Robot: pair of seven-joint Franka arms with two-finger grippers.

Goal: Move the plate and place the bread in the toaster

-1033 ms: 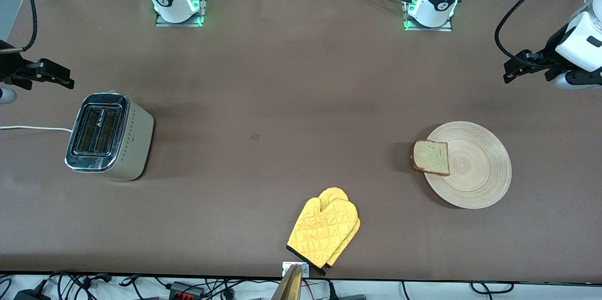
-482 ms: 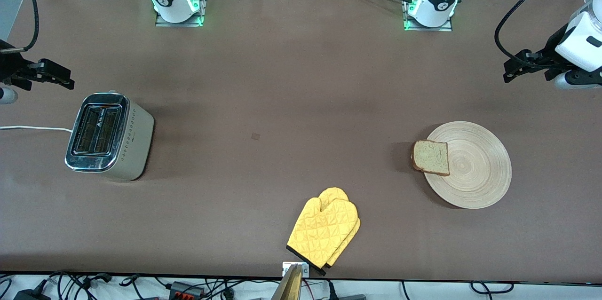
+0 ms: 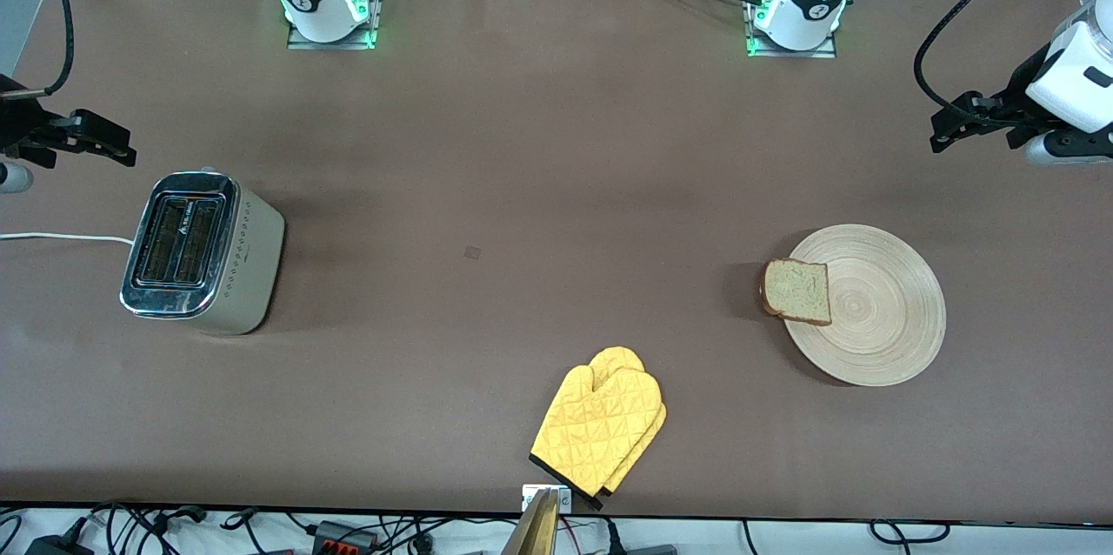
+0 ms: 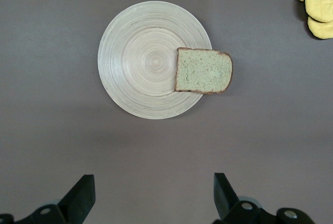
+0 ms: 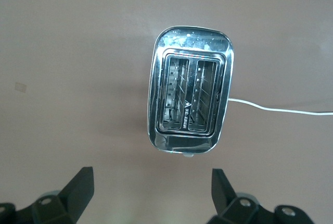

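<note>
The light-wood plate (image 3: 887, 337) lies toward the left arm's end of the table. The bread (image 3: 796, 290) rests on the plate's rim, on the side toward the toaster, and overhangs it. The chrome-topped toaster (image 3: 202, 252) stands upright toward the right arm's end, both slots empty. My left gripper (image 3: 948, 124) hangs open and empty in the air near the table's end. Its wrist view shows the plate (image 4: 140, 62), the bread (image 4: 203, 70) and the gripper (image 4: 153, 193). My right gripper (image 3: 109, 142) hangs open and empty near the toaster. Its wrist view shows the toaster (image 5: 191, 96) and the gripper (image 5: 152, 187).
A pair of yellow oven mitts (image 3: 602, 424) lies near the table's front edge, midway between toaster and plate; they also show in the left wrist view (image 4: 316, 0). The toaster's white cord (image 3: 52, 237) runs off toward the table's end.
</note>
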